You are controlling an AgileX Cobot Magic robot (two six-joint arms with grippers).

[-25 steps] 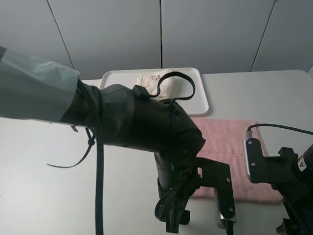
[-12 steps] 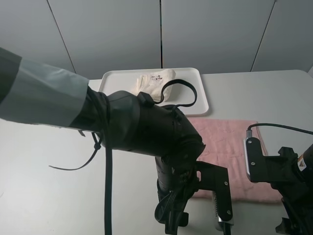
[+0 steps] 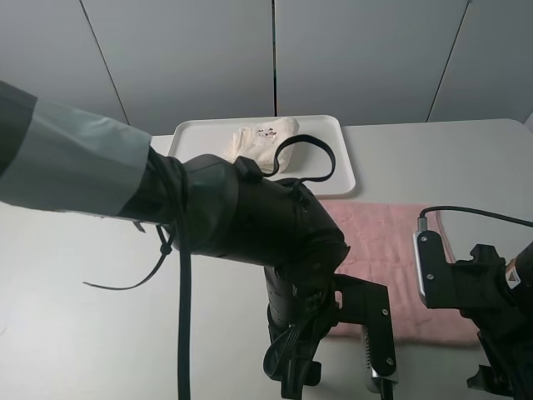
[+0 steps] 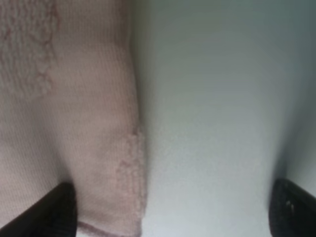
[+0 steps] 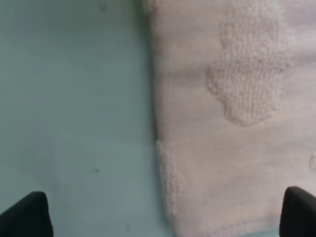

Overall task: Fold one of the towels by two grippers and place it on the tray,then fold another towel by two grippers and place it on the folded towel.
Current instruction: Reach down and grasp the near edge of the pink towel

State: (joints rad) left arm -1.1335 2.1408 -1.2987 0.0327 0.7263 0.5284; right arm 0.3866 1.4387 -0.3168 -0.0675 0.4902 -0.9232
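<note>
Left gripper (image 4: 170,212): jaws wide, empty. The pink towel (image 4: 74,123) covers one side of the gap, its side edge running straight out from the jaws. Right gripper (image 5: 162,215): same, mirrored. Both look equally near, probably at the near corners; the view is blurry. Cream towel (image 3: 262,140) is on the tray (image 3: 341,171).

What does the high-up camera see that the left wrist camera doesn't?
Only the high camera shows the white tray with the cream towel on it, plus the left arm and right arm. Only the left wrist camera shows the pink towel hem close up, with the left gripper open across that edge: one fingertip over cloth, the other over bare table. Both show the pink towel lying flat on the table.
</note>
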